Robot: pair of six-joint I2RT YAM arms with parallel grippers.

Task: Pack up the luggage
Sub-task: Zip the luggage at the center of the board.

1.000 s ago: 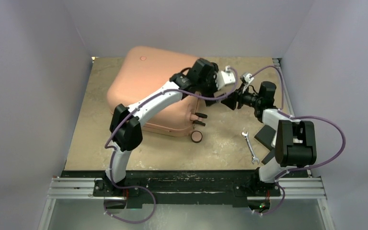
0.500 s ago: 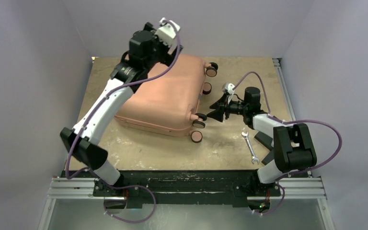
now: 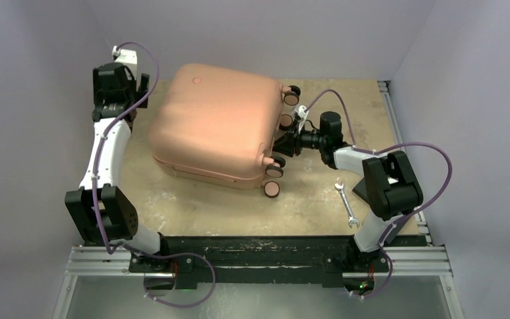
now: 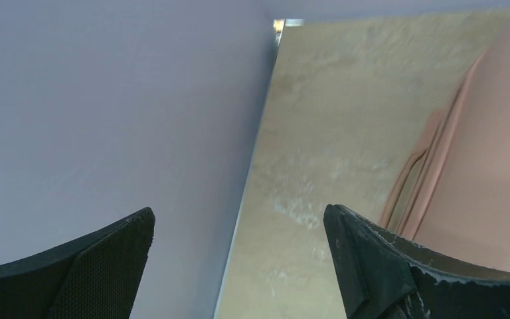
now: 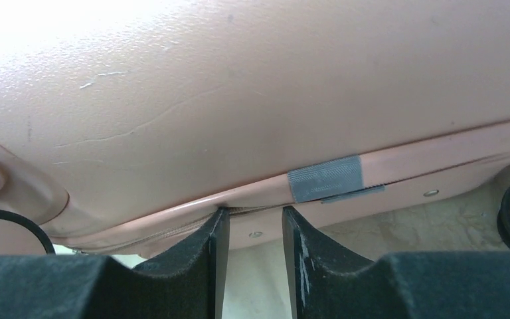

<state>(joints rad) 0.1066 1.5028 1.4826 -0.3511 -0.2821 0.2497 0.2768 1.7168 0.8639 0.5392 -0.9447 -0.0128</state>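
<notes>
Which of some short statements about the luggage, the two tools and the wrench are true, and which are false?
1. The luggage lies closed on the table. True.
2. The left tool holds the wrench. False: it is open and empty; the wrench lies on the table near the right arm.
3. The right tool points at the luggage's seam. True.
4. The wheels are hidden. False: they show on the side facing the right arm.
5. A grey patch sits on the seam. True.
</notes>
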